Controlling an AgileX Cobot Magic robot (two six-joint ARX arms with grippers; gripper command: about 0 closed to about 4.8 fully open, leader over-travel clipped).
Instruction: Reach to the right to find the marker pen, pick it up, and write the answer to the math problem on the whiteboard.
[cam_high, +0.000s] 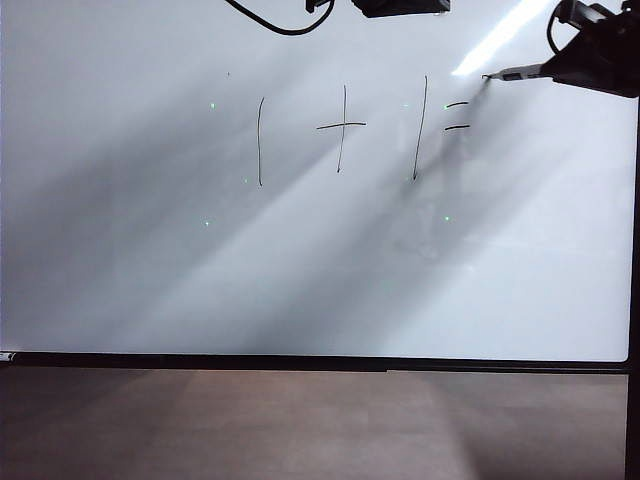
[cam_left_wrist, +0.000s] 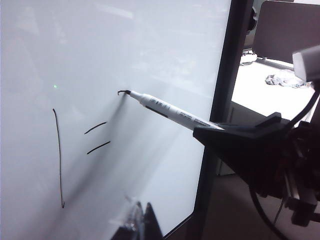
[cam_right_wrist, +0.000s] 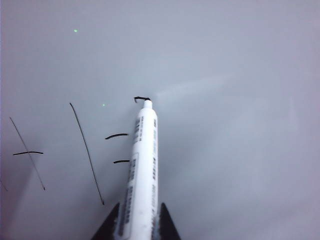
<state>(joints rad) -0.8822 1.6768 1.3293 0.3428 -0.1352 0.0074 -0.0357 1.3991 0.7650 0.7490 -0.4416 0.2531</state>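
The whiteboard (cam_high: 300, 270) bears a handwritten "1 + 1 =" (cam_high: 340, 128). My right gripper (cam_high: 550, 70) reaches in from the upper right and is shut on the marker pen (cam_high: 512, 73). In the right wrist view the white pen (cam_right_wrist: 142, 165) sits between the gripper's (cam_right_wrist: 140, 204) two dark fingers. Its dark tip touches the board just right of the equals sign (cam_right_wrist: 117, 148). A short hooked black stroke of the answer (cam_right_wrist: 141, 99) lies at the tip. The left wrist view shows the pen (cam_left_wrist: 170, 110), that stroke (cam_left_wrist: 122, 92), and my left gripper (cam_left_wrist: 144, 204) with its tips together near the board.
The board's black frame (cam_high: 320, 363) runs along its lower edge above a brown floor (cam_high: 300, 430), and its right frame (cam_left_wrist: 225, 110) stands beside the right arm. A black cable (cam_high: 275, 25) and dark hardware (cam_high: 400, 6) hang at the top. A white desk (cam_left_wrist: 270, 90) lies beyond.
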